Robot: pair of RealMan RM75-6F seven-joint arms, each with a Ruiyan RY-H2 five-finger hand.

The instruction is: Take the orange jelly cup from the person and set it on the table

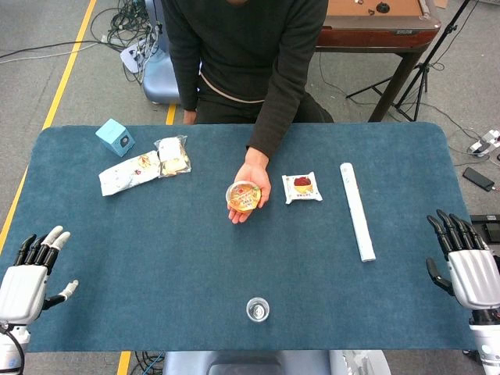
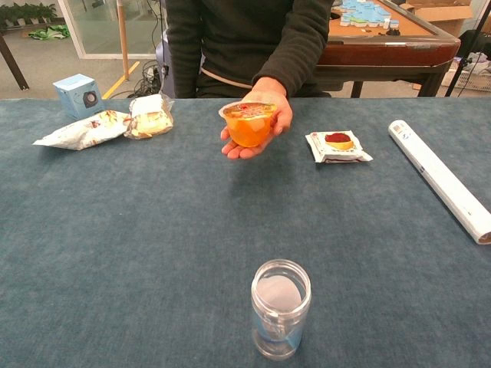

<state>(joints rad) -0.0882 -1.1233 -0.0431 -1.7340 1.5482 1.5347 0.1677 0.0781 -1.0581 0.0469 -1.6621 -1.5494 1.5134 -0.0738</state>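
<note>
The orange jelly cup [image 1: 243, 196] [image 2: 248, 123] rests upright in the person's open palm [image 1: 251, 191], held out above the middle of the blue table [image 1: 156, 258]. My left hand [image 1: 30, 278] sits at the table's near left corner, fingers spread and holding nothing. At the near right edge my right hand [image 1: 466, 262] is likewise empty with its fingers apart. Both hands are far from the cup. Neither hand shows in the chest view.
A clear jar [image 1: 258, 309] [image 2: 280, 308] stands near the front centre. A packaged red pastry [image 1: 302, 187] and a white roll [image 1: 357, 211] lie right of the cup. Snack bags [image 1: 144, 166] and a blue box [image 1: 115, 137] lie at the far left.
</note>
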